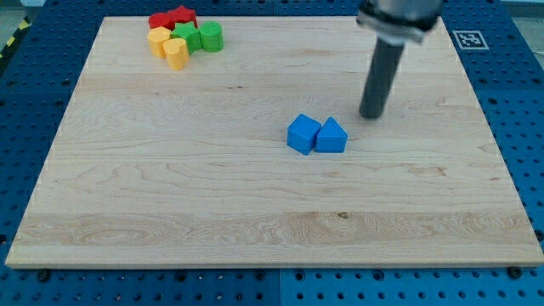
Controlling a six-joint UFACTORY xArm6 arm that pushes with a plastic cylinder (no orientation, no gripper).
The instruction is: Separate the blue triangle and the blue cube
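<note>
The blue cube [303,134] and the blue triangle [331,136] sit side by side near the middle of the wooden board [170,195], touching, with the cube on the view's left. My tip [371,116] rests on the board to the upper right of the triangle, a short gap away and touching neither block.
A cluster of blocks sits at the board's top left: two red blocks [172,18], two yellow blocks [169,46] and two green blocks [201,36]. The board lies on a blue perforated table [518,102].
</note>
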